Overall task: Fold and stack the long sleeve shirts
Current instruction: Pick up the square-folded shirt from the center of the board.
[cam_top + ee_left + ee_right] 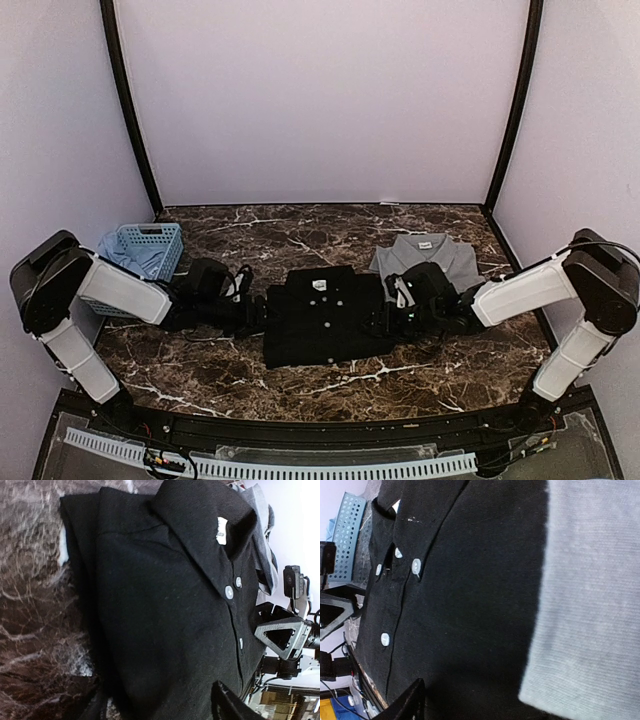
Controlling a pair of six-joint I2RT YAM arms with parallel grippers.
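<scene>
A folded black long sleeve shirt (325,315) with pale buttons lies in the middle of the table, collar towards the back. A grey shirt (428,256) lies behind it to the right, and its edge (590,605) overlaps the black cloth (470,580). My left gripper (258,312) sits low at the black shirt's left edge. Its fingers stand wide apart with black cloth (165,605) between them. My right gripper (386,318) is at the shirt's right edge. One finger (406,702) shows far out to the side; the other is hidden.
A light-blue lattice basket (150,250) holding pale blue cloth stands at the back left. The dark marble table (300,385) is bare along the front. Pale walls close in the back and both sides.
</scene>
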